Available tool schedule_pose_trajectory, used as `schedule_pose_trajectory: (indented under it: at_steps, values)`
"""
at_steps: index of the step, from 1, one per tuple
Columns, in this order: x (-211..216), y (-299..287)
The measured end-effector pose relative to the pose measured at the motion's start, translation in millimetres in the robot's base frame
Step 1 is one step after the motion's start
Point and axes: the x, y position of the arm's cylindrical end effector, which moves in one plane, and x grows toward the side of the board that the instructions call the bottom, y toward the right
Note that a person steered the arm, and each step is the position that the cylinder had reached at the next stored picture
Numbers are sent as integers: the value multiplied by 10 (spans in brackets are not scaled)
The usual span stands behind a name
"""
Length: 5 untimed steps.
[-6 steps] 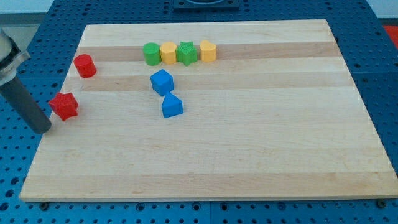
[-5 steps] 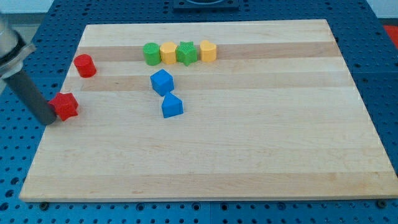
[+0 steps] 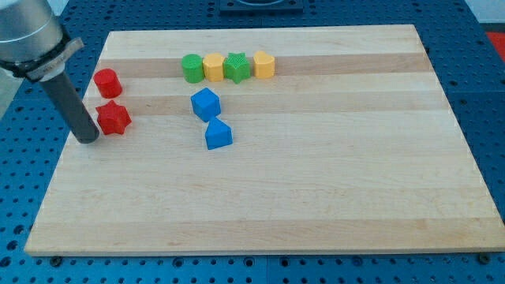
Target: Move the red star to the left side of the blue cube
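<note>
The red star [image 3: 113, 118] lies on the wooden board at the view's left. My tip [image 3: 88, 140] rests right against its left side, slightly below it. The blue cube [image 3: 205, 103] sits well to the right of the star, near the board's middle top. A second blue block [image 3: 218, 134], wedge-like, lies just below the cube.
A red cylinder [image 3: 107, 83] stands just above the red star. A row of a green cylinder [image 3: 192, 68], yellow block [image 3: 213, 68], green star [image 3: 236, 67] and yellow block [image 3: 263, 65] lies along the top. The board's left edge [image 3: 67, 158] is close to my tip.
My tip has moved right and slightly up, pushing the red star to the right and a little up, closer to the red cylinder and the blue cube.
</note>
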Motion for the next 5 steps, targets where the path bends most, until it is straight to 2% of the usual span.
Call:
schedule_pose_trajectory:
  at_steps: [1,3,4,5]
  values:
    - [-180,26]
    - [-142,830]
    - [-184,690]
    - [-471,636]
